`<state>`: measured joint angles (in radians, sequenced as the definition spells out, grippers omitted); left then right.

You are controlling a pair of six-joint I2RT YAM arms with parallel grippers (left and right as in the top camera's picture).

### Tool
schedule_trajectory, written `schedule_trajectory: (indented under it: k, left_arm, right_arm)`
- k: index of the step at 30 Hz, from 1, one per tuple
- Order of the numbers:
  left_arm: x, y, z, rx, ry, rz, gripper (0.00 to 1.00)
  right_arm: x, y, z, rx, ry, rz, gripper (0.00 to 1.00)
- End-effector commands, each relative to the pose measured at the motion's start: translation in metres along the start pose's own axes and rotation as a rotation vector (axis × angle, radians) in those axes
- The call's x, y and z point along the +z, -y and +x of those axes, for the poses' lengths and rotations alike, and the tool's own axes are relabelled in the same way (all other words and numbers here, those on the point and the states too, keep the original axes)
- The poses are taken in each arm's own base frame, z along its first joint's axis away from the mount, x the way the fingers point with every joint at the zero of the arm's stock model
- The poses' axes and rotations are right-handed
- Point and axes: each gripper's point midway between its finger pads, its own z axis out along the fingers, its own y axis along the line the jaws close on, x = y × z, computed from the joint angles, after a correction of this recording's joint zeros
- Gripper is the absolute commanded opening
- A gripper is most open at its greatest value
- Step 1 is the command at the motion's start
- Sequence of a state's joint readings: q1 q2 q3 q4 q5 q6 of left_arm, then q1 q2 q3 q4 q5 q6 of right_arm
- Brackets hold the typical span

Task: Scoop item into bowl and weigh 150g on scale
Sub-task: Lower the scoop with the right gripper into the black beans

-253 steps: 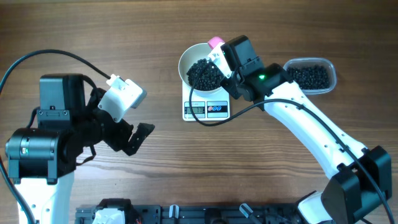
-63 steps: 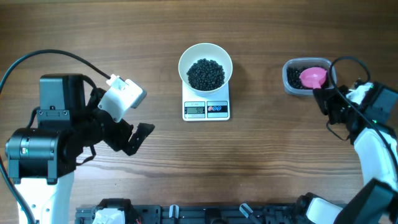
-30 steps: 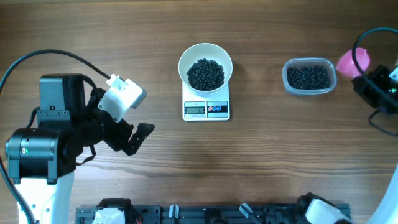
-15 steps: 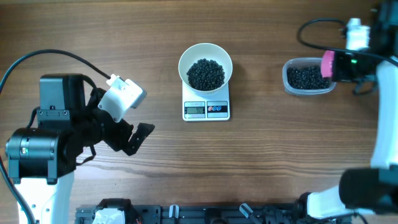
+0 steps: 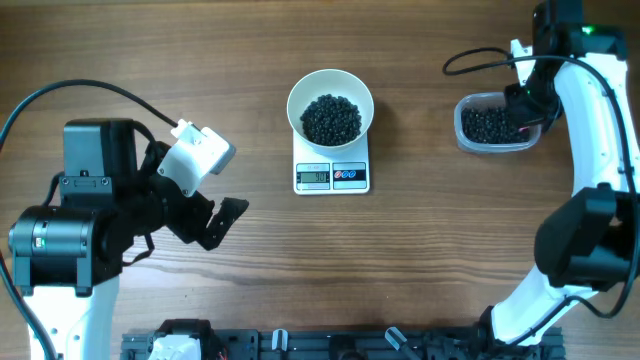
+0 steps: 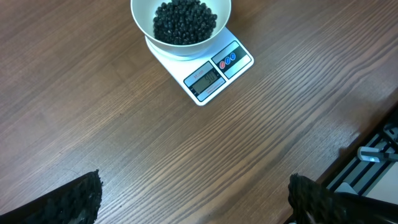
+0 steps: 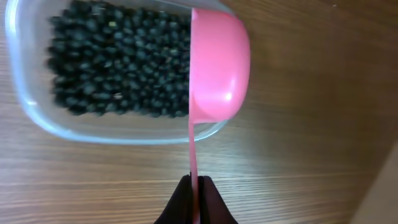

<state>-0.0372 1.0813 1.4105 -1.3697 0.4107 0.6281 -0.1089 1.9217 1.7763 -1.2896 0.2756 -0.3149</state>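
Note:
A white bowl [image 5: 297,93] holding a heap of black beans [image 5: 331,119] stands on the small white scale [image 5: 333,177] at mid-table; the left wrist view also shows the bowl [image 6: 140,15] and the scale [image 6: 214,74]. At the far right, my right gripper [image 5: 524,103] is shut on the thin handle of a pink scoop [image 7: 217,68]. The scoop is turned on its side over the right end of a clear tub [image 7: 62,132] of beans [image 7: 112,68]. In the overhead view the arm hides the scoop. My left gripper [image 5: 225,222] hangs open and empty, left of the scale.
The clear tub [image 5: 462,128] sits right of the scale, with a stretch of bare wood between them. A black rail [image 5: 330,345] runs along the table's front edge. Cables loop above both arms.
The right arm has swung in from the right edge to the back of the table over the tub, and the scoop has turned onto its side. The left arm, bowl and scale have not moved.

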Motion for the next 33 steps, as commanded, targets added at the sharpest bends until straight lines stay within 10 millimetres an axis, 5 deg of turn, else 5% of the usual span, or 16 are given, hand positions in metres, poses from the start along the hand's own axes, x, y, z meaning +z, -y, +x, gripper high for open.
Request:
schedule_trajectory:
  k: [1, 9, 16, 33]
  left_arm:
    - [-0.004, 0.001, -0.004, 0.02, 0.02, 0.001, 1.0]
    - [-0.004, 0.001, -0.004, 0.02, 0.02, 0.001, 1.0]
    - [-0.004, 0.001, -0.004, 0.02, 0.02, 0.001, 1.0]
    - [-0.004, 0.001, -0.004, 0.02, 0.02, 0.001, 1.0]
  right_arm:
    - [0.018, 0.007, 0.003, -0.037, -0.056, 0.057, 0.04]
    - [0.041, -0.01, 0.013, -0.106, -0.121, 0.089, 0.05]
    - [0.055, -0.064, 0.02, -0.235, -0.136, -0.042, 0.04]
    - [0.046, -0.099, 0.011, -0.095, -0.033, -0.406, 0.04]
